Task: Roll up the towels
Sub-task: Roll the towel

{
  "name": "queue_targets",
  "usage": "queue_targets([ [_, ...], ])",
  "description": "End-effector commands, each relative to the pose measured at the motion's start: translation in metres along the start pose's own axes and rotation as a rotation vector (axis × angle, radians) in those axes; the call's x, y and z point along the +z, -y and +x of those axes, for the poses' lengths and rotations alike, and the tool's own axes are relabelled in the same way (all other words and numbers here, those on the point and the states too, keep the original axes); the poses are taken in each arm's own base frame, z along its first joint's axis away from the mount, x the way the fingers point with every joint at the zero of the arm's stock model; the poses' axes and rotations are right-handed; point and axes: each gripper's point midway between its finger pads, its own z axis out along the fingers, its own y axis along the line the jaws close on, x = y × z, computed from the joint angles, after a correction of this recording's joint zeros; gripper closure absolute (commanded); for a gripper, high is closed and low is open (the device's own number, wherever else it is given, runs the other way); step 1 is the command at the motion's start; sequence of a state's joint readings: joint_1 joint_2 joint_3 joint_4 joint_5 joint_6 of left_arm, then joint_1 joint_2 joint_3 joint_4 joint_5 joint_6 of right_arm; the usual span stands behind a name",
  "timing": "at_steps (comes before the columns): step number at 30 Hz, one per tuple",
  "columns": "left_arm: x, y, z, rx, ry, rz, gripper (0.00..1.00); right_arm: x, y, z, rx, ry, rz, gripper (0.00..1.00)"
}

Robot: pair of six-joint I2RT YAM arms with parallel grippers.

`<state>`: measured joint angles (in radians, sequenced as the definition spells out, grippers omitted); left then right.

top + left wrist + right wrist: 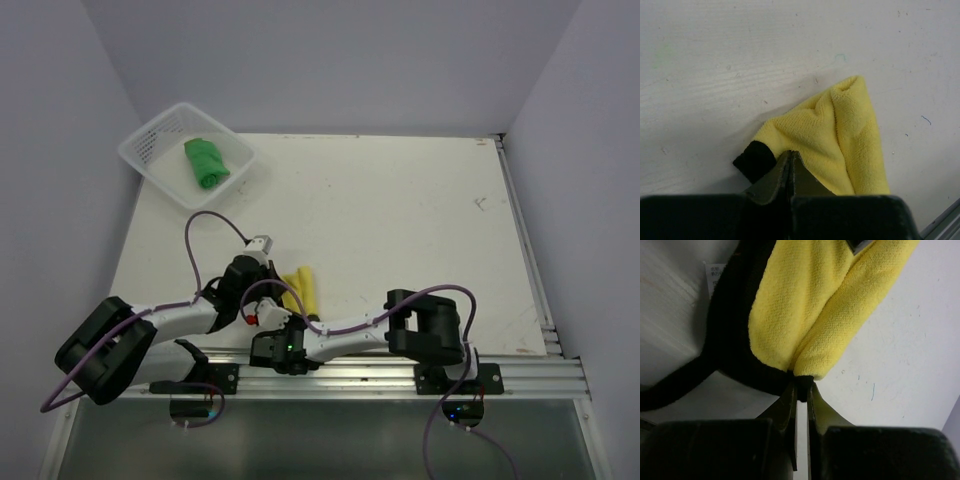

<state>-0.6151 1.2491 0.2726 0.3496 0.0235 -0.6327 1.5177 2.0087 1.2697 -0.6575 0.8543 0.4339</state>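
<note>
The yellow towel (301, 291) lies folded lengthwise near the table's front edge, its black edging showing along one side and end. My right gripper (801, 385) is shut on the towel's near end, pinching a black fold between its tips; in the top view the right gripper (303, 319) sits just below the towel. My left gripper (790, 154) is shut, tips pressed together at the towel's edge beside the black corner, nothing visible between them. From above, the left gripper (279, 297) is at the towel's left side. The green towel (206, 162) lies rolled in the basket.
A white mesh basket (150, 147) stands at the table's far left corner. The aluminium rail (400, 375) carrying both arm bases runs along the near edge. White walls close in the table on the left, back and right.
</note>
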Motion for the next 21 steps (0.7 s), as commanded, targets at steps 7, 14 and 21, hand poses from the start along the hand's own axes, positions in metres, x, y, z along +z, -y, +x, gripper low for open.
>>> queue_targets([
  [7,0.002,0.001,-0.008,0.033,0.027,0.023,1.0,0.007,-0.023,0.022,-0.157,-0.111,-0.065,1.0],
  [14,0.005,0.002,-0.006,0.038,0.011,0.029,1.0,0.011,-0.03,0.026,-0.222,-0.121,-0.075,1.0],
  [21,0.005,0.012,-0.015,0.038,0.009,0.058,1.0,0.016,-0.049,0.033,-0.298,-0.162,-0.152,1.0],
])
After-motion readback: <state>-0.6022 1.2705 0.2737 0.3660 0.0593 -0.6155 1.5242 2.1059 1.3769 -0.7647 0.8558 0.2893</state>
